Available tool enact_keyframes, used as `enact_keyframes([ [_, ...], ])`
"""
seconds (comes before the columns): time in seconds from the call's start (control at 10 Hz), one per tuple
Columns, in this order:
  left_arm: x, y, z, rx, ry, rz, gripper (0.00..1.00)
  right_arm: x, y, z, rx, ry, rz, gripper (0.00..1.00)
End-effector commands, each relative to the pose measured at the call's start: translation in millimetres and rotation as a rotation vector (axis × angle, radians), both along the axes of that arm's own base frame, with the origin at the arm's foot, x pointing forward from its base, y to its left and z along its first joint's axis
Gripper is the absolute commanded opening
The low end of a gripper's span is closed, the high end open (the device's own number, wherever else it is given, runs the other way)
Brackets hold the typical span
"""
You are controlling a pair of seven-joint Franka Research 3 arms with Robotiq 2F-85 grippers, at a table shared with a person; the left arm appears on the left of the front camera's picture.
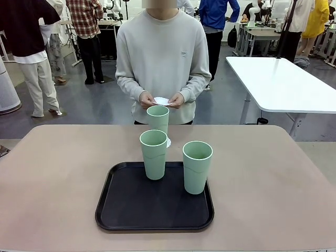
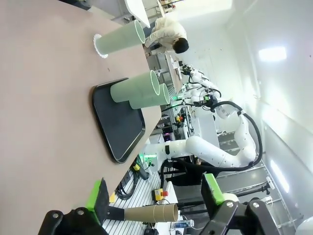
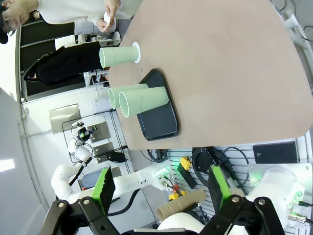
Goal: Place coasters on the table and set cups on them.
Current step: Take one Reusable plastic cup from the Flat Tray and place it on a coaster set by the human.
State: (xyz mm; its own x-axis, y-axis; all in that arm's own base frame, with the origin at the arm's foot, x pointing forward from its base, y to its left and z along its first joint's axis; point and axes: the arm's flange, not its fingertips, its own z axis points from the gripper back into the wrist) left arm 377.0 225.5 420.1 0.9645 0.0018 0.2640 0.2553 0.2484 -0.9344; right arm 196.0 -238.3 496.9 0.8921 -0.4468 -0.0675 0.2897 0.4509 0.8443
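On the beige table, one mint-green cup stands on a lacy white coaster just past the black tray. Two more cups stand upright on the tray. The person at the far side holds more white coasters in both hands. In the left wrist view my left gripper is open and empty, far from the cup on its coaster. My right gripper is open too, well away from the tray's cups.
A white rectangular table stands beyond the far right corner. Other people stand in the background. Bare tabletop lies to both sides of the tray.
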Motion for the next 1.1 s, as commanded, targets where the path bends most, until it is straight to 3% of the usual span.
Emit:
enact_keyframes([
  [0.0, 0.0, -3.5, 1.2, -0.001, -0.001, -0.011, 1.0, -0.3, 0.4, -0.7, 0.015, -0.019, 0.006, 1.0],
  [1.0, 0.0, -3.5, 1.2, -0.001, -0.001, -0.011, 1.0, -0.3, 0.4, -0.7, 0.015, -0.019, 0.006, 1.0],
])
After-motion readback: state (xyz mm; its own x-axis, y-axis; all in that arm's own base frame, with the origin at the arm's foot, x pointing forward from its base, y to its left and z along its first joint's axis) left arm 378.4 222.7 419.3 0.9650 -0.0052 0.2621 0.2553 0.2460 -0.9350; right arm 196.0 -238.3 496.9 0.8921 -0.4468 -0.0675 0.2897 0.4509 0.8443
